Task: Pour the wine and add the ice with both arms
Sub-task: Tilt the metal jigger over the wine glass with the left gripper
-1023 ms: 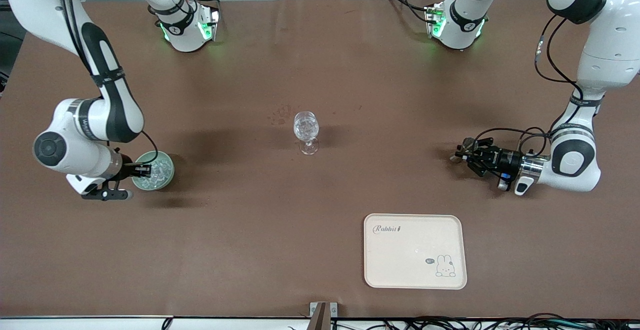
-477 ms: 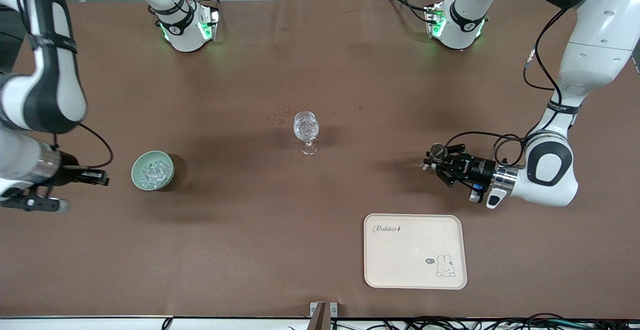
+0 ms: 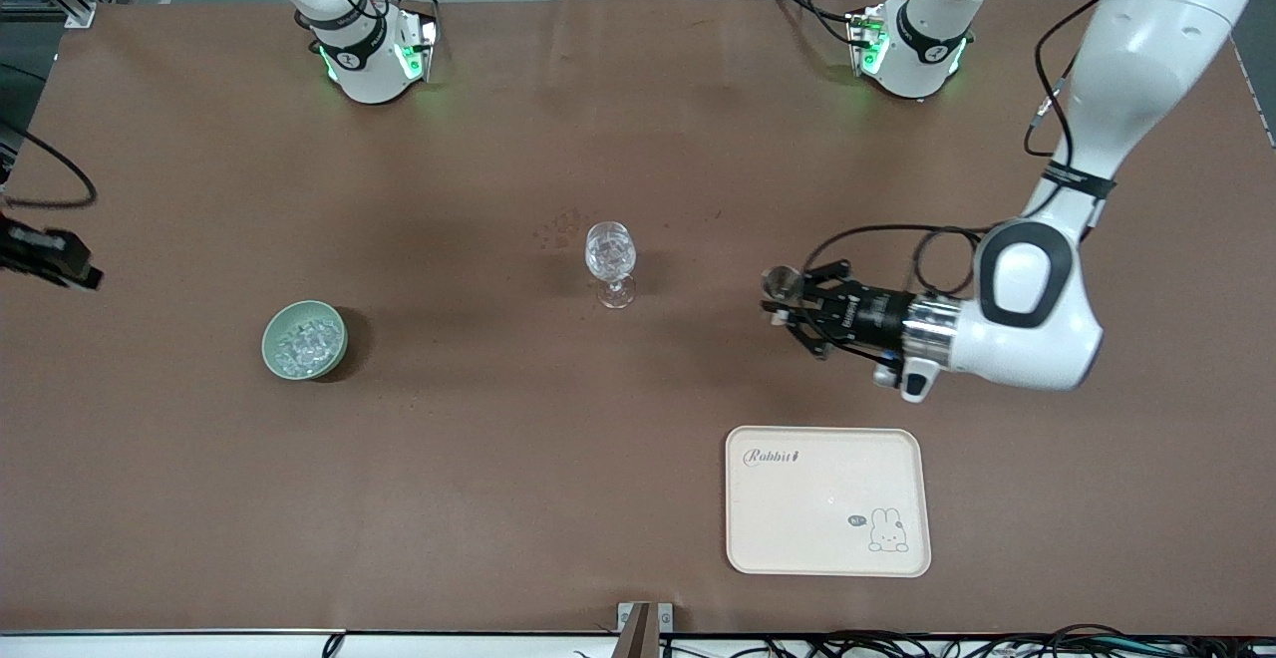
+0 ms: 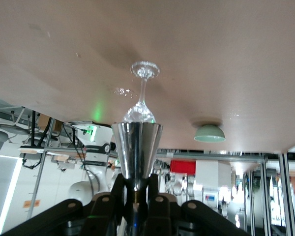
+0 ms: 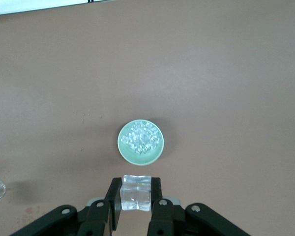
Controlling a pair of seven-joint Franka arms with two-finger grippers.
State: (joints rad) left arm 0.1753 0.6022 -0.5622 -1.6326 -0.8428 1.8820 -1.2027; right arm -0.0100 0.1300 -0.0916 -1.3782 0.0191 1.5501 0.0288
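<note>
Left gripper (image 3: 776,296) pinches small silvery hourglass metal jigger (image 3: 777,284) over brown table (image 3: 498,459), at 3 o'clock of clear stemmed wine glass (image 3: 610,261). Pale green round bowl (image 3: 304,340) (ice cubes (image 3: 305,340) inside) at 8 o'clock of glass.

Left wrist: jigger (image 4: 136,147) clamped, glass (image 4: 142,93) ahead.

Right wrist: right gripper (image 5: 135,196) pinches clear ice cube (image 5: 135,192) high over bowl (image 5: 140,142).

White arms (image 3: 1037,339), black bands, black cables (bases lit green).

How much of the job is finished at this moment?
Both pickups look done: the left gripper holds the jigger, aimed at the glass, and the right gripper holds an ice cube high over the bowl. Pouring and dropping the ice remain.
</note>
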